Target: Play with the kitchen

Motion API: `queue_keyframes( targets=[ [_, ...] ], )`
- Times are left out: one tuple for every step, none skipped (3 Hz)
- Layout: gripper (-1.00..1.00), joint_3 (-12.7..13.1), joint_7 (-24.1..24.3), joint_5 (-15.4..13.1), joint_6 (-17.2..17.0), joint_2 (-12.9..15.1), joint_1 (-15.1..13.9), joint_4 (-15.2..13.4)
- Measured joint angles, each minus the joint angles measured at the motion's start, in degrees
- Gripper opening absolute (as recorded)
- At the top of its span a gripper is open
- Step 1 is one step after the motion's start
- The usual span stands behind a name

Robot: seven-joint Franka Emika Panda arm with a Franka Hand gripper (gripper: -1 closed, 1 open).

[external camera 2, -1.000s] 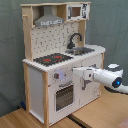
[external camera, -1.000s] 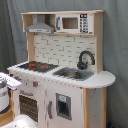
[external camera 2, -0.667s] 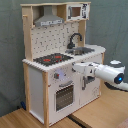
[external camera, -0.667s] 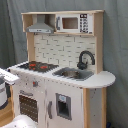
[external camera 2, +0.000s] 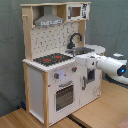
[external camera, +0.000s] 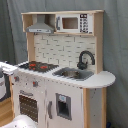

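The kitchen [external camera: 65, 95] [external camera 2: 50, 85] is a tall white and light-wood toy that fills both exterior views. It has a red-ringed hob [external camera: 37, 65] [external camera 2: 52, 59], a black faucet [external camera: 85, 59] [external camera 2: 75, 39] over a sink [external camera: 75, 74], an oven door [external camera: 29, 106] [external camera 2: 64, 95], knobs [external camera 2: 59, 75], a grey hood [external camera: 40, 26] [external camera 2: 49, 21] and a microwave [external camera: 75, 23] [external camera 2: 75, 11]. My white arm [external camera 2: 107, 64] reaches in from the second exterior view's right. The gripper [external camera 2: 79, 59] is at the counter's front edge beside the hob. In the first exterior view only a white tip of the gripper [external camera: 6, 67] shows at the left edge.
A grey curtain [external camera: 117, 45] hangs behind the kitchen. The kitchen stands on wooden boards [external camera 2: 95, 112]. A rounded white shape [external camera: 20, 122] sits at the first exterior view's bottom left.
In the second exterior view the arm has risen from the level of the knobs to the counter edge.
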Motion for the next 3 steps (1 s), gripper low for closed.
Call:
queue_keyframes(
  targets=[
    [1.0, -3.0, -4.2, 0.0, 1.3, 2.0, -0.2, 0.1],
    [1.0, -6.1, -8.8, 0.0, 2.6, 4.6, -0.9, 0.8],
    [1.0, -9.2, -12.9, 0.0, 3.3, 6.9, -1.5, 1.6]
  ],
)
